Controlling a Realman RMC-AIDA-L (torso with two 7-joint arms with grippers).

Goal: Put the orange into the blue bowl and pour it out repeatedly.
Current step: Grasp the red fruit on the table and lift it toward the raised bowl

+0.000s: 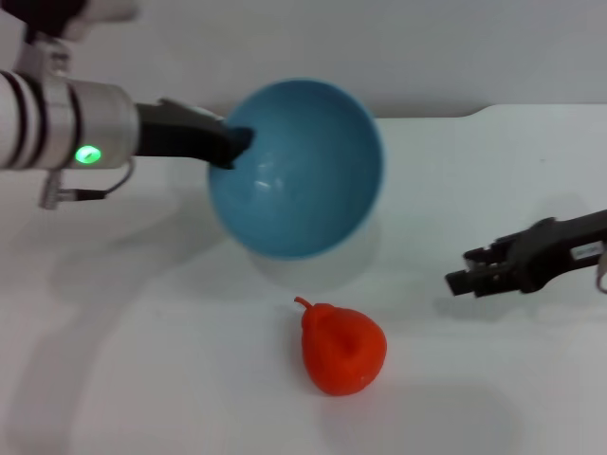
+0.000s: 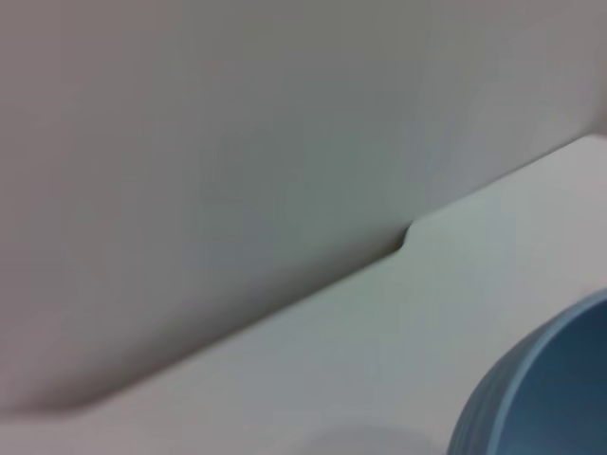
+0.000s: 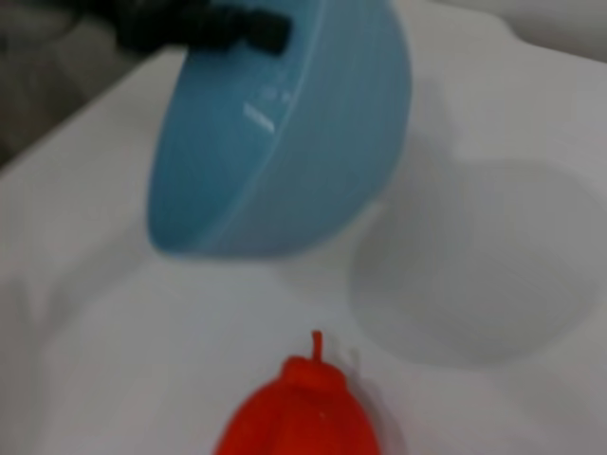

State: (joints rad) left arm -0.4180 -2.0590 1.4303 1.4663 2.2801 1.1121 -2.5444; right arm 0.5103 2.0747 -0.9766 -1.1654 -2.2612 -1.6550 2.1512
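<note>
Left tool (image 1: pixel 230 144) clamped on the tipped bowl (image 1: pixel 299 171), emptied; orange (image 1: pixel 342 349) on the bench (image 1: pixel 142 379) below. Right tool (image 1: pixel 462 272), beside it, apart.

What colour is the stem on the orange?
Red-orange, matching the orange itself; the stem shows best in the right wrist view.

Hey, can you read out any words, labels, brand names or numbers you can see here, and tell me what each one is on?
No readable text in any view.
The blue bowl, held tilted above the table by the left gripper: plain, no marking.
The orange on the table: no label.
The left arm shows only a green light, not a word or number.
The right gripper, off to the right of the orange: no legible marking.
</note>
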